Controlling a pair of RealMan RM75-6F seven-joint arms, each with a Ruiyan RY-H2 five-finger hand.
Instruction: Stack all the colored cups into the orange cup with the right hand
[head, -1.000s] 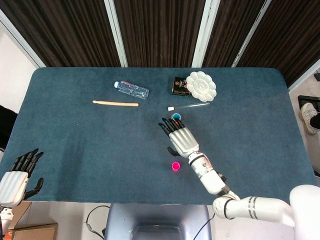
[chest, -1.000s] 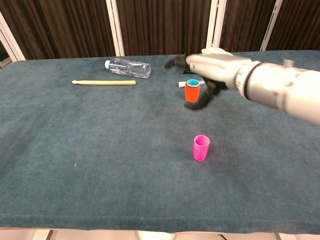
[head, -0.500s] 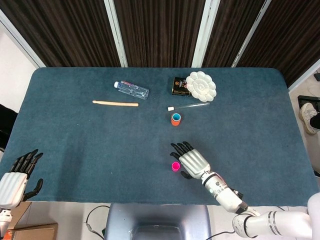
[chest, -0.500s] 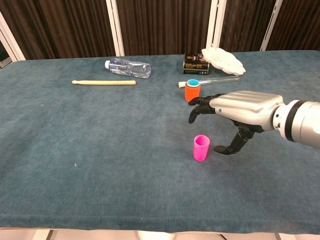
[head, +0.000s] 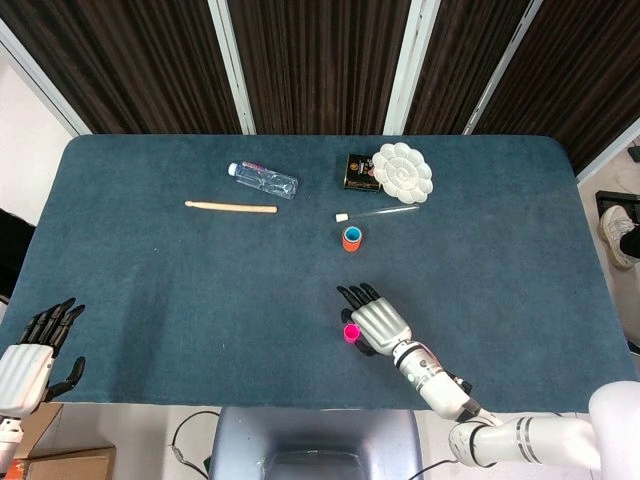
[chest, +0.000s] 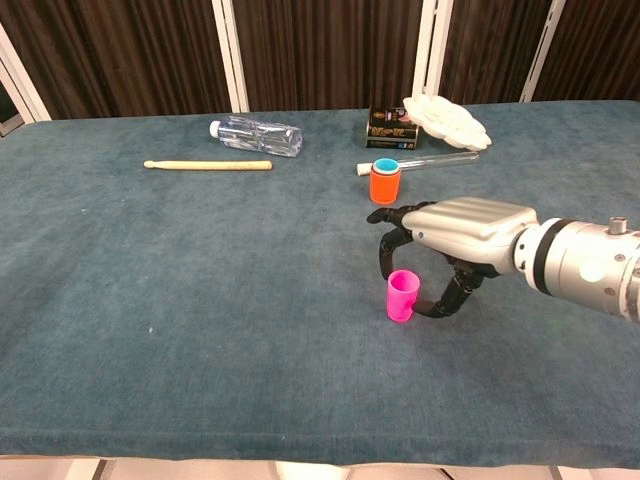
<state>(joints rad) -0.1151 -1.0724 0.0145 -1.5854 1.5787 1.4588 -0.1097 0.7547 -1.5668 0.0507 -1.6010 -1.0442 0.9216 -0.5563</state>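
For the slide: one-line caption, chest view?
Right hand closing around the pink cup; orange cup, blue cup nested inside, waits behind.

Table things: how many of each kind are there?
Cups: 3, orange cup, blue cup nested inside it, pink cup
Water bottle: 1
Wooden stick: 1
Paint palette: 1
Dark box: 1
Clear tube: 1
Total: 8
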